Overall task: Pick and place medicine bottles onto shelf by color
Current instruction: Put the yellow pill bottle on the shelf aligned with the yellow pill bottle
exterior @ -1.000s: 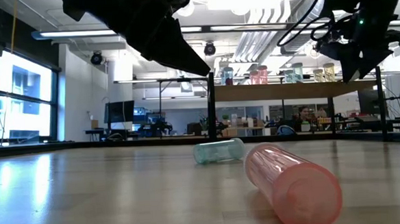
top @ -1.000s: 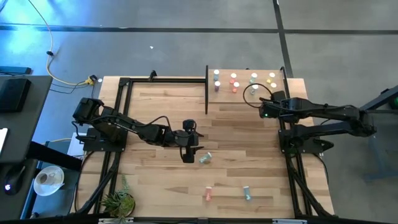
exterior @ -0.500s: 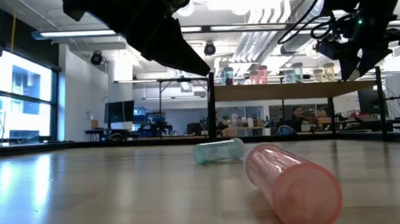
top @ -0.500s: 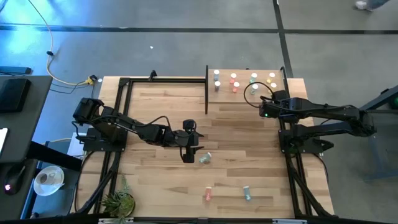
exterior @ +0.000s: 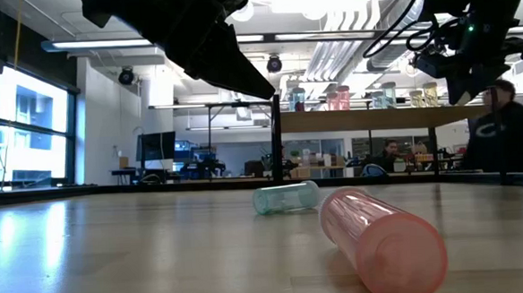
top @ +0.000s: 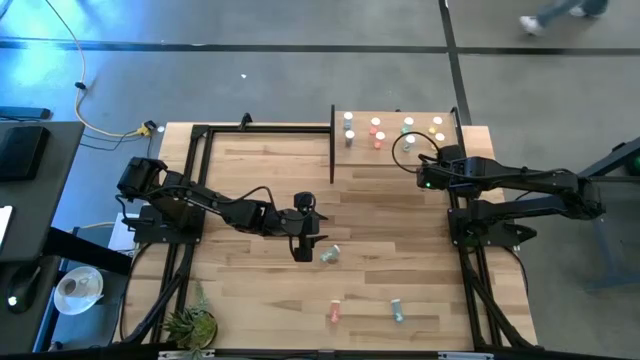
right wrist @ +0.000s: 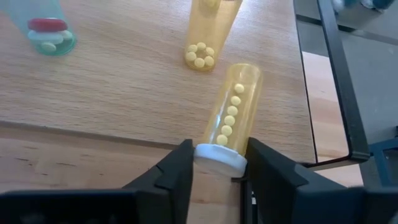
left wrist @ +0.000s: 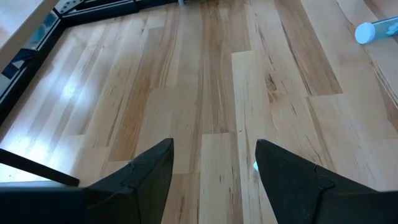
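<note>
Three bottles (top: 331, 254) lie before the shelf (top: 395, 145).

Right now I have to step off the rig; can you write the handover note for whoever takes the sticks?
Right end effector: closing at a clear yellow pill bottle with a white cap, over the raised light-wood shelf.
Left end effector: open, empty, above mid-table beside the lying teal bottle.
Done: several capped bottles stand in a row on the shelf.
Left: the teal one, a pink bottle and another teal-blue bottle near the front edge.

A person (exterior: 504, 127) has come in behind the table.
</note>
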Controlling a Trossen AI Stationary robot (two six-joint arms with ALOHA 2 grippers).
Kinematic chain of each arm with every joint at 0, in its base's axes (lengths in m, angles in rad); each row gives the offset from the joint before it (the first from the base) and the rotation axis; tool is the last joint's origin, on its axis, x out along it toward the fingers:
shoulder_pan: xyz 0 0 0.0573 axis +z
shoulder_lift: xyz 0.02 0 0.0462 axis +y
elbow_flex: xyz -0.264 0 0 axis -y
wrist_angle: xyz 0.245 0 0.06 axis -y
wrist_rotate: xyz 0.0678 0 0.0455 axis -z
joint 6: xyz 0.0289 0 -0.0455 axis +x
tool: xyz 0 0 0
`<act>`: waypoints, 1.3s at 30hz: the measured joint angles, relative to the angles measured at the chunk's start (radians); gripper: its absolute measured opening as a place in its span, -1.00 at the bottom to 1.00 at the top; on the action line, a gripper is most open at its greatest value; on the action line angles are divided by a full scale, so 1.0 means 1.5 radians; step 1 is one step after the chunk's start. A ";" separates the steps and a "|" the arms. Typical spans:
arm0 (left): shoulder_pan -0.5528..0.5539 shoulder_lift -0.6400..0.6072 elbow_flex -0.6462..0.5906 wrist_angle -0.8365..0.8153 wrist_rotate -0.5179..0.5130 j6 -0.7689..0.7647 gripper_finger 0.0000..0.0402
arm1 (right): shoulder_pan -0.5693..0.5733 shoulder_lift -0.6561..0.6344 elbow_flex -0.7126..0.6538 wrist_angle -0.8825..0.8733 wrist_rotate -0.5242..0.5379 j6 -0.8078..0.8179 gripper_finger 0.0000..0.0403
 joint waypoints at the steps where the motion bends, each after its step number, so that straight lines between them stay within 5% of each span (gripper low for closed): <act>1: 0.000 0.000 0.000 0.000 0.000 0.000 0.08 | 0.000 0.000 0.000 0.000 0.000 0.000 -0.40; 16: 0.000 0.000 0.000 0.000 0.000 0.000 0.08 | 0.000 0.000 0.006 -0.018 -0.025 -0.020 -0.46; 27: 0.000 0.000 0.000 0.000 0.000 0.000 0.08 | 0.036 0.000 0.091 -0.109 -0.089 -0.020 -0.46; 39: 0.000 0.000 0.000 0.004 0.000 0.000 0.08 | 0.069 0.000 0.189 -0.129 -0.235 -0.105 -0.46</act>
